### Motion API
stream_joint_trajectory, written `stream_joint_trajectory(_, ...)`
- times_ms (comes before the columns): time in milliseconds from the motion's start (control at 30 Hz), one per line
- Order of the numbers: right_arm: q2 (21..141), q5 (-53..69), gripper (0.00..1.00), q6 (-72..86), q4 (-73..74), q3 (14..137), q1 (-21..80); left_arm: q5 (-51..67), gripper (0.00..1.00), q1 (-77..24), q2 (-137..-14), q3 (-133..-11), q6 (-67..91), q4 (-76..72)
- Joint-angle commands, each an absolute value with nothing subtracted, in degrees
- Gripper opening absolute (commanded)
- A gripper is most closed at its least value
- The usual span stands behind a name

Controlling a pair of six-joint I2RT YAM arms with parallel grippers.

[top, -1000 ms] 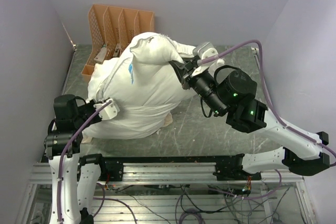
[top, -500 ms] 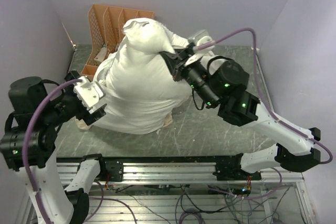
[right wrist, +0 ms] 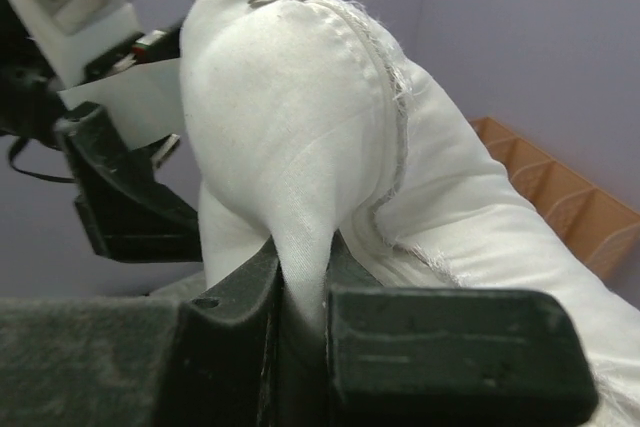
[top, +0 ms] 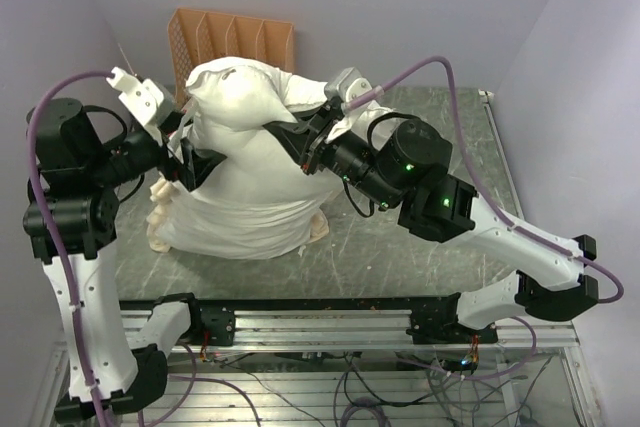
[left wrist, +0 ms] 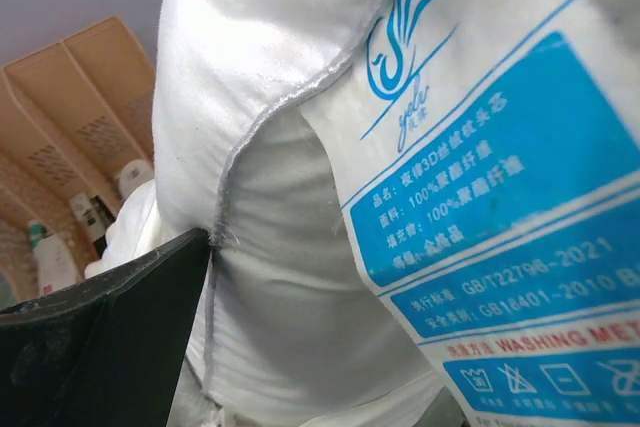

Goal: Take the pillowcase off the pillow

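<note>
Pillow (top: 250, 182), large, plump and white, stands propped up on the grey worktop (top: 400, 247), its upper end raised toward the back wall. The pillowcase (top: 157, 225) shows only as cream frill lying at the pillow's lower edge. An orange rack (top: 232, 39) stands behind. The right end effector (top: 300, 147) is clamped on a fold of the pillow's fabric near a seam. The left end effector (top: 188, 152) gapes wide beside the pillow's left side, holding nothing. A blue printed label (left wrist: 480, 217) hangs from the pillow.

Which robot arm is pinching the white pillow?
The right one: the right end effector is shut on a fold of the pillow. The left end effector stands open beside it.
</note>
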State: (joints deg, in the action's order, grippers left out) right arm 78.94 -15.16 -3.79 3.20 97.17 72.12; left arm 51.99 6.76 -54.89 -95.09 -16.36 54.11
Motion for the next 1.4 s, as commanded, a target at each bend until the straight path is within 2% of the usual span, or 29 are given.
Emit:
stream_joint_trajectory(0, 79.74, -5.25, 0.00, -0.30, 2.34, 101.03, 73.27, 58.76, 1.00, 7.06, -54.86, -94.65, -5.00, 38.86)
stream_joint_trajectory(167, 82.19, -1.11, 0.00, 1.28, 2.74, 103.59, 73.83, 68.59, 0.98, 7.07, -54.07, -90.83, 2.29, 32.26)
stream_joint_trajectory(233, 83.89, -1.01, 0.00, 1.19, 3.49, 105.24, 74.44, 71.49, 0.88, 7.06, -53.15, -87.84, 5.54, 28.81)
stream_joint_trajectory(300, 85.08, -1.33, 0.00, 1.34, 3.93, 106.48, 74.61, 73.07, 0.72, 7.04, -52.19, -86.29, 6.78, 28.20)
stream_joint_trajectory(400, 86.22, -2.36, 0.00, 1.53, 4.08, 107.72, 74.62, 72.54, 0.24, 7.04, -51.94, -86.76, 2.92, 33.63)
stream_joint_trajectory(433, 86.82, -3.28, 0.00, 1.44, 4.67, 108.42, 74.62, 71.85, 0.14, 7.07, -51.94, -87.16, 0.62, 35.63)
stream_joint_trajectory(467, 87.24, -4.33, 0.00, 1.22, 5.50, 109.32, 74.62, 71.01, 0.08, 7.04, -51.92, -87.45, -0.35, 37.03)
stream_joint_trajectory(500, 87.47, -5.49, 0.01, 1.20, 6.43, 109.97, 74.62, 70.47, 0.07, 7.06, -51.90, -87.60, -0.80, 38.04)
stream_joint_trajectory(533, 87.19, -6.90, 0.08, 1.34, 6.89, 110.10, 74.62, 70.13, 0.07, 7.09, -51.96, -87.74, -1.51, 38.96)
stream_joint_trajectory(667, 80.04, -14.50, 0.64, 2.76, 3.45, 103.05, 74.47, 69.35, 0.07, 7.04, -52.42, -89.83, -8.48, 47.30)
stream_joint_trajectory(733, 74.27, -18.71, 0.76, 4.47, 0.55, 97.52, 73.97, 69.14, 0.07, 7.10, -52.47, -90.52, -10.90, 50.26)
stream_joint_trajectory(833, 64.59, -23.86, 0.82, 7.53, -2.87, 88.53, 72.86, 69.26, 0.07, 7.09, -52.28, -90.81, -11.58, 51.32)
stream_joint_trajectory(1067, 46.09, -39.46, 0.86, 12.92, -2.46, 71.96, 72.75, 67.21, 0.07, 7.09, -51.59, -91.65, -8.83, 48.28)
stream_joint_trajectory(1233, 42.76, -46.60, 0.89, 16.63, 2.10, 66.38, 72.72, 63.62, 0.07, 7.05, -51.08, -92.02, -8.14, 46.76)
stream_joint_trajectory(1367, 43.24, -47.94, 0.89, 19.56, 2.06, 61.39, 72.70, 59.68, 0.07, 7.08, -51.50, -95.26, -12.28, 50.91)
